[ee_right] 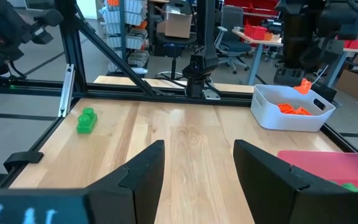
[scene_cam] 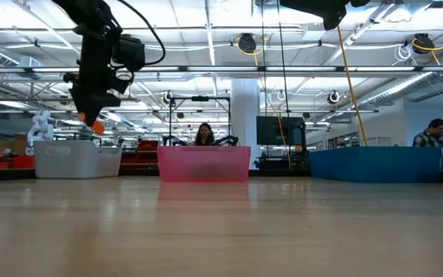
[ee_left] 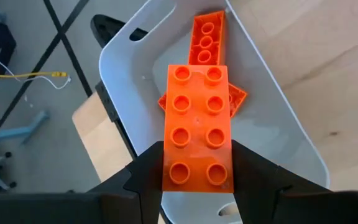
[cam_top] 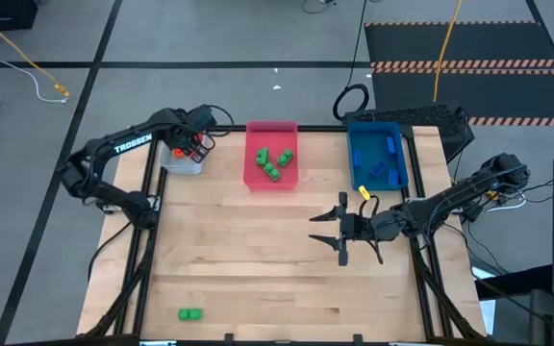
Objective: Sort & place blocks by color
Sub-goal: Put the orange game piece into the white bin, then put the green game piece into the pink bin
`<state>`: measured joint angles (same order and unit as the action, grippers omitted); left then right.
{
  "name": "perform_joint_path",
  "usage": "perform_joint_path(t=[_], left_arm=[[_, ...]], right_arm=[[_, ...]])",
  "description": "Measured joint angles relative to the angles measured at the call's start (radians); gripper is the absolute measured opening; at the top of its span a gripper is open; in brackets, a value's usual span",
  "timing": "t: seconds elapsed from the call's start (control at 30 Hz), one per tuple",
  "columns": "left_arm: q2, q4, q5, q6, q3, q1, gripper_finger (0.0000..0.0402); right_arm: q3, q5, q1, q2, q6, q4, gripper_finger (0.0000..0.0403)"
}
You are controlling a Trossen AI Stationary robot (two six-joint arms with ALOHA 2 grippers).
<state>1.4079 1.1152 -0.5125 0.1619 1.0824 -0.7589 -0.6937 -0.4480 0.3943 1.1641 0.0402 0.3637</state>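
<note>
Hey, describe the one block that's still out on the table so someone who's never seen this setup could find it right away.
Start at the wooden table with three trays along its far edge. Go to the opposite, near edge, on the left arm's side: there lies a small green studded plastic brick, alone on bare wood. The other green bricks all sit inside the pink tray.

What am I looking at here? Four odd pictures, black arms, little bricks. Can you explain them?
It is one robot with two arms, seen by four cameras at once: one overhead, one at table height, one on each wrist. On the wooden table stand a grey tray with orange bricks, a pink tray with green ones and a blue tray with blue ones. The left gripper holds an orange brick above the grey tray. The right gripper waits open over the middle of the table. One green brick lies alone near the table's front edge.
</note>
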Motion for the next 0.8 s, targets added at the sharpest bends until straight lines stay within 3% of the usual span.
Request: perform_joint_path(t=[0.2,0.53,0.8], left_arm=[[0.019,0.112,0.028,-0.046,0.0,0.002,0.0171],[0.038,0.219,0.038,-0.016,0.0,0.006,0.0281],[0.038,0.227,0.177,-0.09,0.0,0.063,0.0329]], right_arm=[[0.0,0.0,0.0,0.0,0.0,-0.002,0.0187],[0.0,0.0,0.0,0.0,0.0,0.006,0.0187],[0.0,0.0,0.0,0.0,-0.01,0.005,0.0187]])
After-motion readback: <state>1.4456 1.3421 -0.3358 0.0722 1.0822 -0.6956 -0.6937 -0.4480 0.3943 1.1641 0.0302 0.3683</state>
